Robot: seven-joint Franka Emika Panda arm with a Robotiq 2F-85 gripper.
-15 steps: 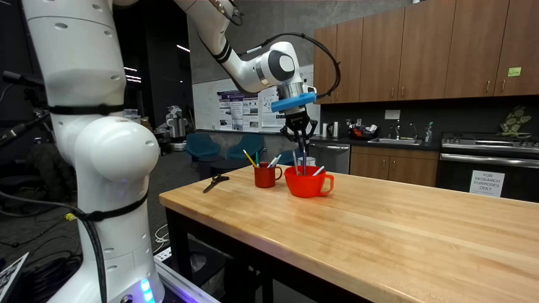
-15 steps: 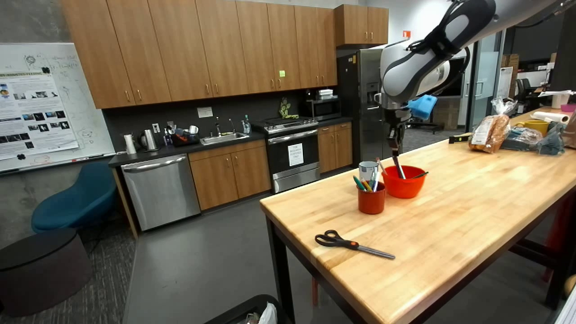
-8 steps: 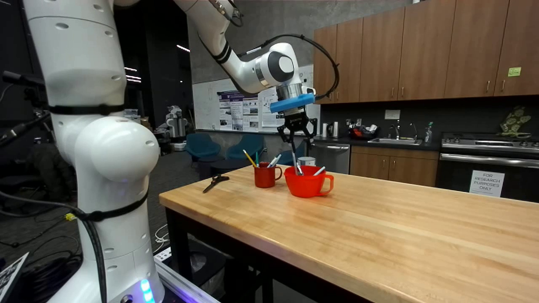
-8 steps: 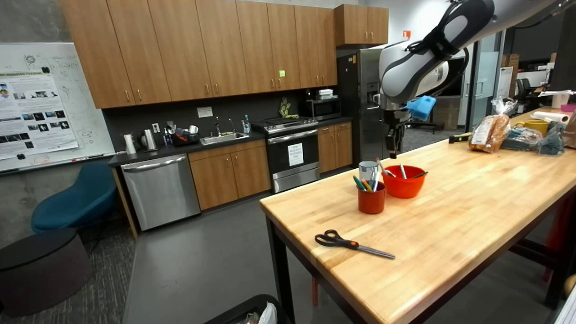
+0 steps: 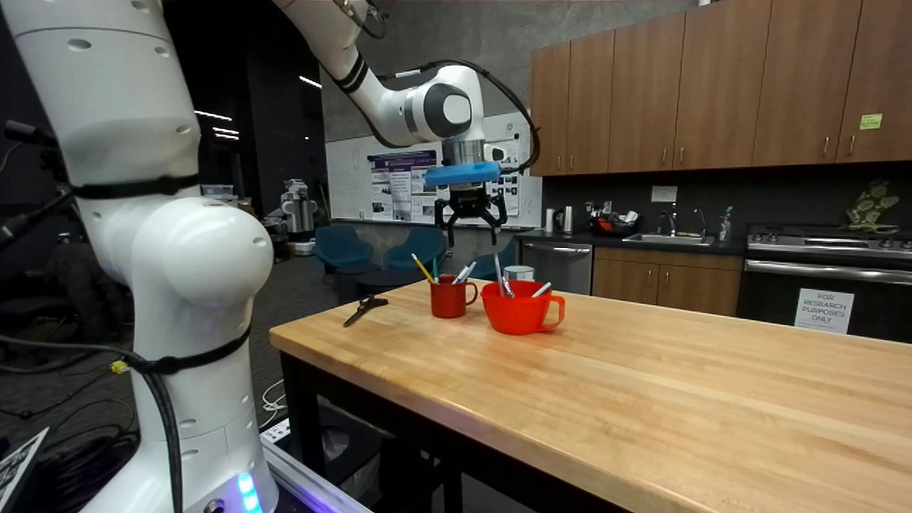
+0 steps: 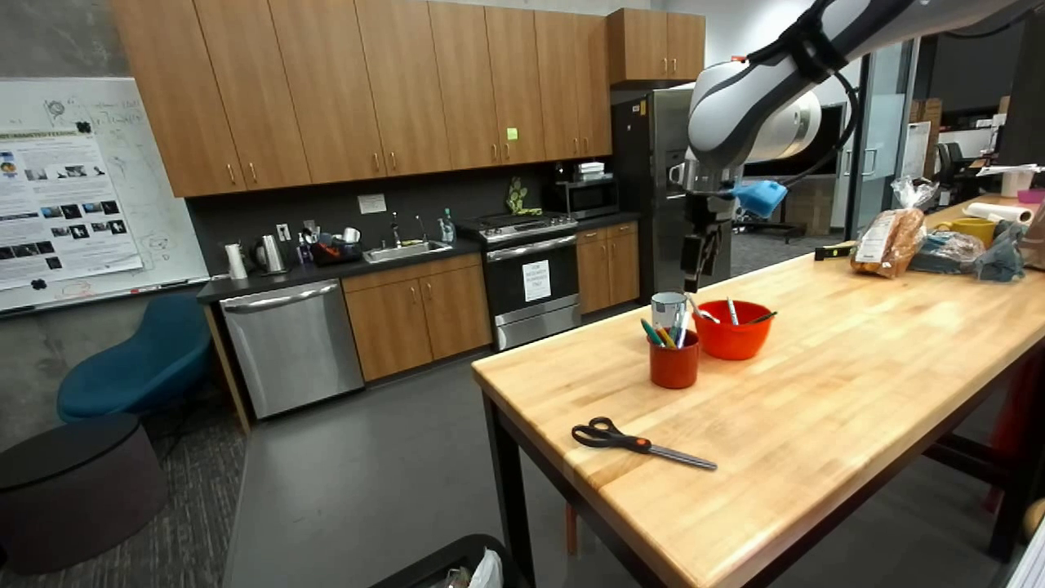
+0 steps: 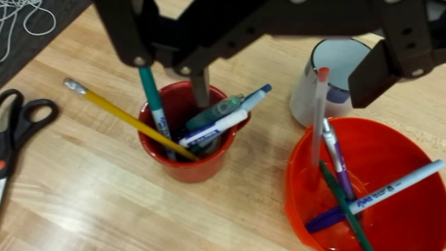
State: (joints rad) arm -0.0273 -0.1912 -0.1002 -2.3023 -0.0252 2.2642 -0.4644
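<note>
Brown wooden cabinets (image 6: 408, 90) line the wall of a kitchen area, with a sink (image 6: 408, 251) and a stove (image 6: 532, 278) below them. In front stands a pale wooden table (image 5: 641, 399), and above it hangs the hand (image 5: 472, 241), its two fingers (image 5: 450, 229) spread wide apart with nothing held between them.

Below the hand, a red mug (image 7: 191, 170) and a red bowl (image 7: 390, 153) stand upright on the table, near each other but apart; in the wrist view one finger shows over the mug. The mug holds a yellow pencil (image 7: 122, 115) leaning far out over its rim, a teal-capped marker (image 7: 151, 92), a white marker (image 7: 216, 129) and further pens. In the bowl, a clear pen (image 7: 318, 115) with a red end rises near the side; in an exterior view its top sits just under a fingertip. Beside it is a purple-and-silver pen (image 7: 339, 164), and a green pen (image 7: 345, 205) crosses a pale marker (image 7: 400, 185). A white cup (image 7: 301, 101) with a dark rim stands close to the bowl; whether they touch I cannot tell. Black-handled scissors (image 6: 641, 443) lie flat near the table's edge.
</note>
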